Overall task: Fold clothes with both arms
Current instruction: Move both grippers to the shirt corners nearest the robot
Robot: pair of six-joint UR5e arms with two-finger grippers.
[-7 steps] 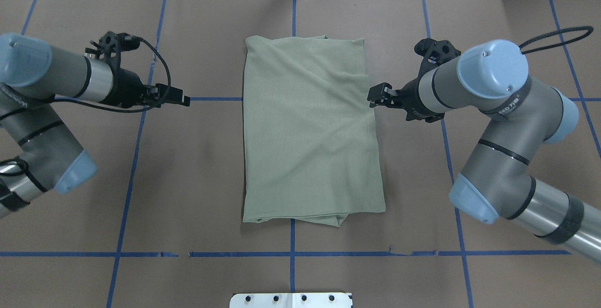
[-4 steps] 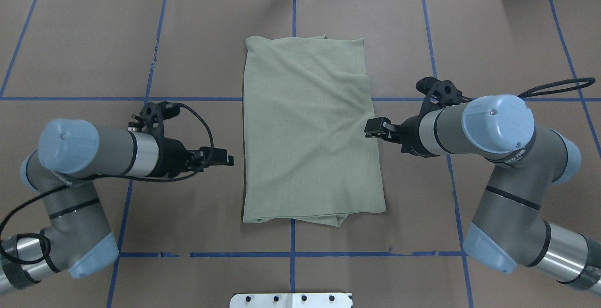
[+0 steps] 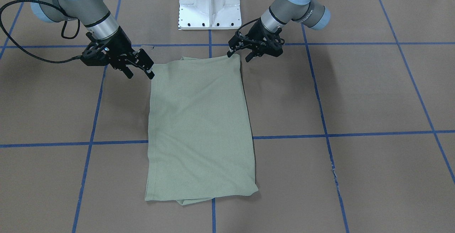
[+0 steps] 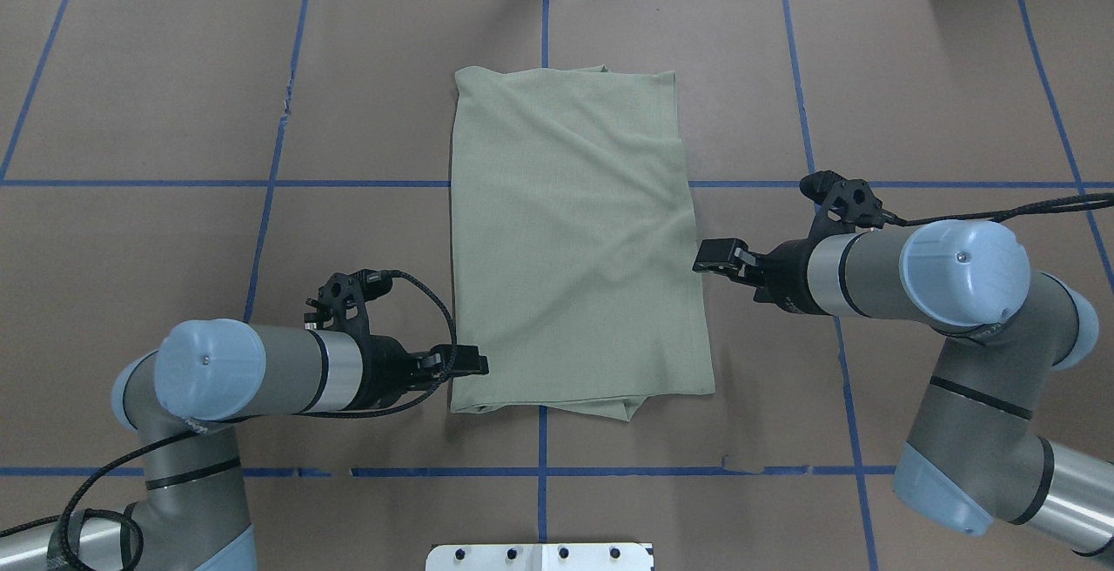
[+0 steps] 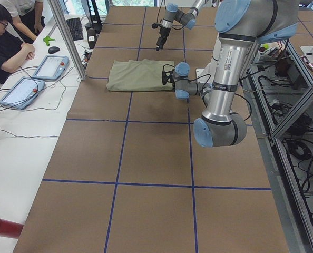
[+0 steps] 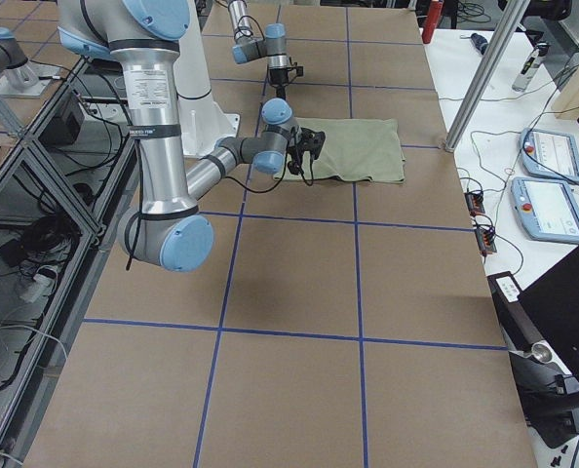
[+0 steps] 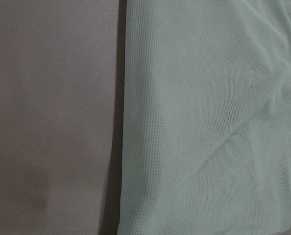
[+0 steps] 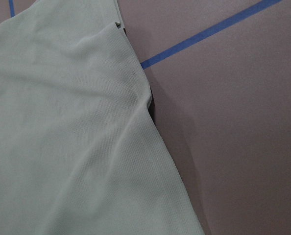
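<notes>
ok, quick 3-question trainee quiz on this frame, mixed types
1. True or false: the shirt hangs lifted off the table.
2. The left end effector is by the shirt's: A. corner nearest the robot, on its left; B. far edge; C. right edge.
3. Short answer: does the right end effector grip the shirt?
Key: 1 false, it lies flat. 2 A. 3 no, its jaws stand open with no cloth between them.

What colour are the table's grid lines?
Blue grid lines; overhead exterior view shows them best.
</notes>
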